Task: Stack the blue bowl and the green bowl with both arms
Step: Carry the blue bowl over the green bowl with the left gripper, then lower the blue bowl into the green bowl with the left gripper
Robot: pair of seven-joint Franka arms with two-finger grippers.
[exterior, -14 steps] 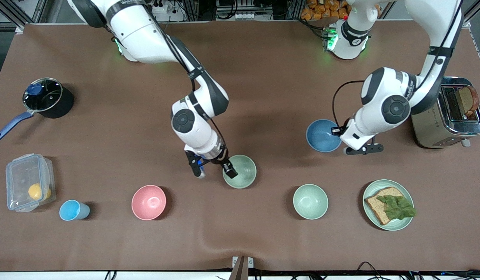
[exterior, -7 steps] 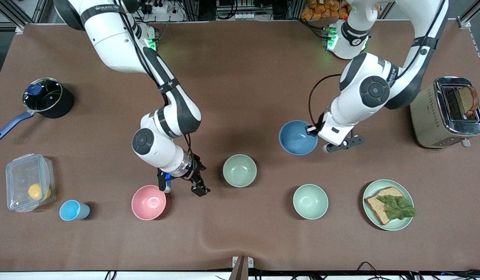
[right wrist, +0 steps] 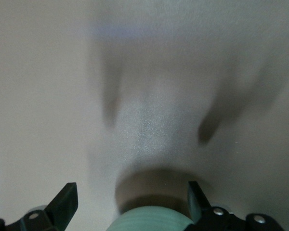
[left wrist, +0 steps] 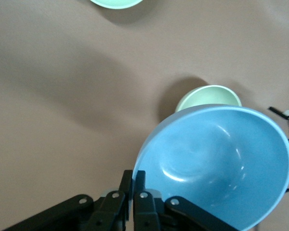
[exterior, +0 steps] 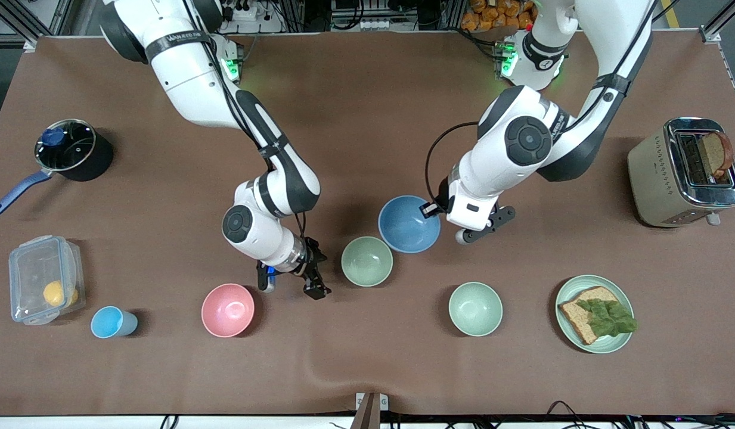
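Observation:
My left gripper is shut on the rim of the sky-blue bowl and holds it tilted above the table, its edge just over the sage-green bowl. In the left wrist view the gripper pinches the blue bowl, which hides part of the green bowl. The green bowl stands upright and empty on the table. My right gripper is open and empty, low over the table between the pink bowl and the green bowl. It shows open in the right wrist view.
A paler mint bowl and a green plate with bread and lettuce lie nearer the camera toward the left arm's end. A toaster stands at that end. A light-blue cup, a plastic box and a pot stand toward the right arm's end.
My right gripper drew back from the green bowl and moved off toward the pink bowl. My left gripper carried the blue bowl across to the green bowl.

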